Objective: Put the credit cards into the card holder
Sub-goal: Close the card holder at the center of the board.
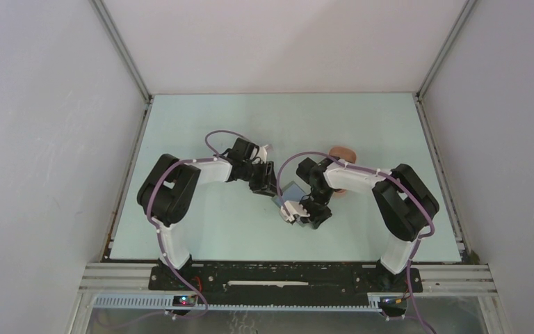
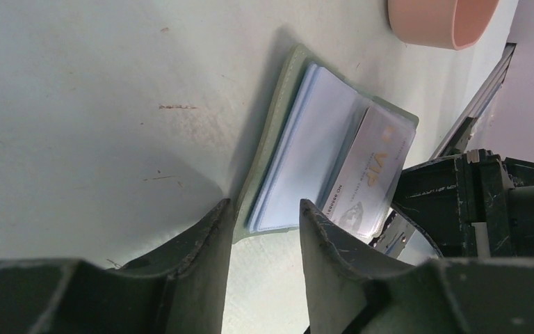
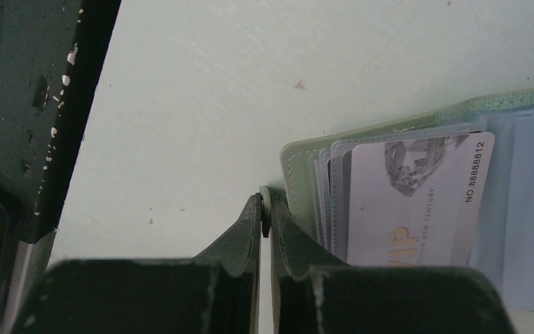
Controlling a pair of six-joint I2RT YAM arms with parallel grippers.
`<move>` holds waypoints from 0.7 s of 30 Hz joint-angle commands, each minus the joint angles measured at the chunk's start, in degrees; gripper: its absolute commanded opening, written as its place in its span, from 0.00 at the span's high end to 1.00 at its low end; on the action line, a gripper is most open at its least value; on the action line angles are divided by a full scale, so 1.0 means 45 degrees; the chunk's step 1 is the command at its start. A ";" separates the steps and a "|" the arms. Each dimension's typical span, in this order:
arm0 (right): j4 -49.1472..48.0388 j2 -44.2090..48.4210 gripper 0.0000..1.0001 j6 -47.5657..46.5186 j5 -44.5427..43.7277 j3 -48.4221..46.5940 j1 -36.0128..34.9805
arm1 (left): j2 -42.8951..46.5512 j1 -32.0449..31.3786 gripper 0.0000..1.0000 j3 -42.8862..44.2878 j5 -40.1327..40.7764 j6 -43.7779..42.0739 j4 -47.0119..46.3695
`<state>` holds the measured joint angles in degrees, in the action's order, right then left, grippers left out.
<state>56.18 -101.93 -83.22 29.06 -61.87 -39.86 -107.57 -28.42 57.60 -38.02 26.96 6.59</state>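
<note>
On the pale green desk (image 2: 76,104) the left gripper (image 2: 265,209) hangs low with its jaws parted, the near corner of the card holder (image 2: 320,153) lying in the gap between them without being pinched. The card holder lies open and flat near the middle of the desk, between the two grippers, its grey-green cover underneath and clear sleeves fanned on top. A silvery credit card (image 2: 372,174) with gold "VIP" lettering sits inside one of the sleeves on the half nearer the right arm. The right gripper (image 3: 265,198) is down at the holder's outer edge, its jaws drawn together; a thin strip of the green cover seems to be nipped between the tips, though the wrist view is too close to be sure. Beyond the holder, well apart from it, stands a salmon-pink tray (image 2: 438,21).
</note>
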 commanded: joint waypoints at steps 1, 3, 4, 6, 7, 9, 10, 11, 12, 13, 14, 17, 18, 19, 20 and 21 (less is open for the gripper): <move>-0.0717 0.0395 0.92 0.0121 -0.0397 0.0053 -0.0070 | 0.0073 -0.0207 0.58 -0.0126 -0.0582 0.0360 0.0081; -0.0735 0.0417 0.92 0.0179 -0.0423 0.0064 -0.0069 | 0.0105 -0.0207 0.64 -0.0135 -0.0560 0.0546 0.0025; -0.0728 0.0431 0.92 0.0218 -0.0418 0.0050 -0.0069 | 0.0124 -0.0207 0.69 -0.0143 -0.0556 0.0636 -0.0006; -0.0748 0.0490 0.91 0.0274 -0.0403 0.0050 -0.0051 | 0.0214 -0.0217 0.79 -0.0168 -0.0512 0.0810 -0.0040; -0.0747 0.0525 0.91 0.0313 -0.0391 0.0044 -0.0049 | 0.0269 -0.0225 0.82 -0.0170 -0.0457 0.0843 -0.0041; -0.0784 0.0574 0.91 0.0375 -0.0380 0.0048 -0.0049 | 0.0390 -0.0226 0.87 -0.0194 -0.0318 0.0899 -0.0044; -0.0800 0.0607 0.90 0.0401 -0.0351 0.0043 -0.0049 | 0.0433 -0.0241 0.91 -0.0202 -0.0252 0.0917 -0.0039; -0.0810 0.0635 0.90 0.0434 -0.0340 0.0043 -0.0032 | 0.0477 -0.0238 0.94 -0.0232 -0.0183 0.0922 -0.0041; -0.0816 0.0651 0.90 0.0472 -0.0302 0.0048 -0.0015 | 0.0536 -0.0245 0.98 -0.0246 -0.0142 0.0915 -0.0054; -0.0824 0.0660 0.90 0.0511 -0.0278 0.0048 -0.0001 | 0.0589 -0.0246 1.00 -0.0270 -0.0081 0.0881 -0.0062; -0.0835 0.0683 0.90 0.0538 -0.0253 0.0041 0.0018 | 0.0636 -0.0246 1.00 -0.0299 -0.0069 0.0857 -0.0068; -0.0818 0.0768 0.89 0.0660 -0.0179 0.0046 0.0099 | 0.0847 -0.0246 1.00 -0.0393 -0.0047 0.0823 -0.0134; -0.0827 0.0818 0.87 0.0715 -0.0126 0.0055 0.0130 | 0.0941 -0.0246 1.00 -0.0435 -0.0020 0.0825 -0.0160; -0.0835 0.0864 0.86 0.0758 -0.0073 0.0047 0.0171 | 0.1034 -0.0246 1.00 -0.0467 0.0005 0.0793 -0.0156; -0.0826 0.0931 0.83 0.0800 -0.0012 0.0055 0.0213 | 0.1150 -0.0246 1.00 -0.0519 0.0037 0.0772 -0.0156; -0.0815 0.0988 0.80 0.0859 0.0066 0.0039 0.0254 | 0.1246 -0.0236 1.00 -0.0560 0.0066 0.0755 -0.0175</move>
<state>55.96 -100.38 -80.34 28.34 -61.54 -39.38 -106.13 -28.53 56.88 -37.17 30.02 6.52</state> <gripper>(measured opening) 0.156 0.005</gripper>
